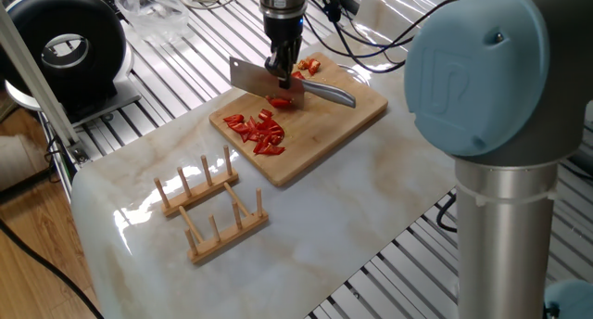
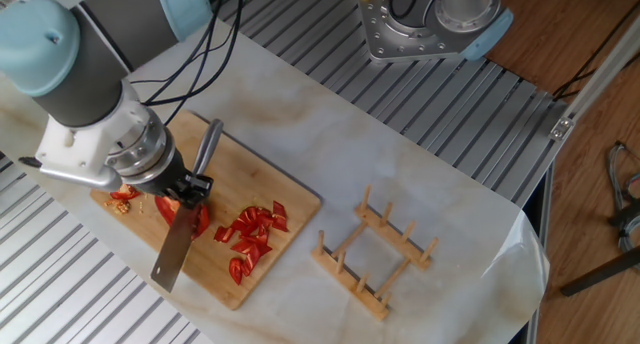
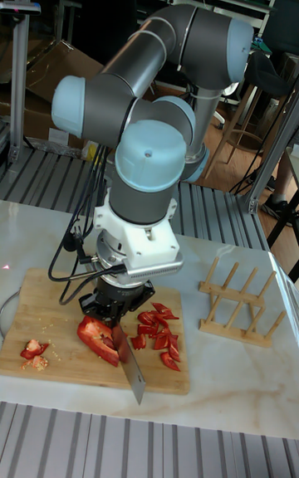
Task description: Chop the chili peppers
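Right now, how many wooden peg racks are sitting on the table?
1. It stands on the marble table, off the cutting board: its two pegged rails are joined by crossbars. None appears hidden.

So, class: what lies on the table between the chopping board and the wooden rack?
Nothing: between the chopping board and the wooden rack only bare marble tabletop shows, clearest in the other fixed view.
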Controlling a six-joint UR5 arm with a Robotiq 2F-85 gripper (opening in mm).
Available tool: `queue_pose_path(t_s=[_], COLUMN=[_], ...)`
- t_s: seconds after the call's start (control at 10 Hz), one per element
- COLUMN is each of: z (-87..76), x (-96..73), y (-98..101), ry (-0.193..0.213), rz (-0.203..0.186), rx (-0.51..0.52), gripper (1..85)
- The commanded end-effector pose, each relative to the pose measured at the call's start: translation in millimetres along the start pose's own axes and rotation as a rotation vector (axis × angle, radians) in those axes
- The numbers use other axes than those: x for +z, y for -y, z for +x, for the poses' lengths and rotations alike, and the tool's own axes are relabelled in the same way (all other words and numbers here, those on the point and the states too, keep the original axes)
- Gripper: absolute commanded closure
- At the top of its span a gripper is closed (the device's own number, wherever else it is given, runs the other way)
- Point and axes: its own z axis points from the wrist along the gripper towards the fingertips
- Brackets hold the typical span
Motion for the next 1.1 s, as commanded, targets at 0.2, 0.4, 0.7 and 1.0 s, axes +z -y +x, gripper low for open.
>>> queue_pose_path(t_s=[0.2,0.4,0.7,1.0], z=[-0.6,6.5,9.9,13.5], x=[-8.3,-14.3,-17.1,-12.6], y=[-0.2,0.3,-4.4,-7.3], ry=[0.007,0.003,0.004,0.026], rz=[0.022,0.034,0.049,-0.009], rx=[0.007,-0.002,-0.008,-0.011], gripper=[84.3,84.3,84.3,84.3])
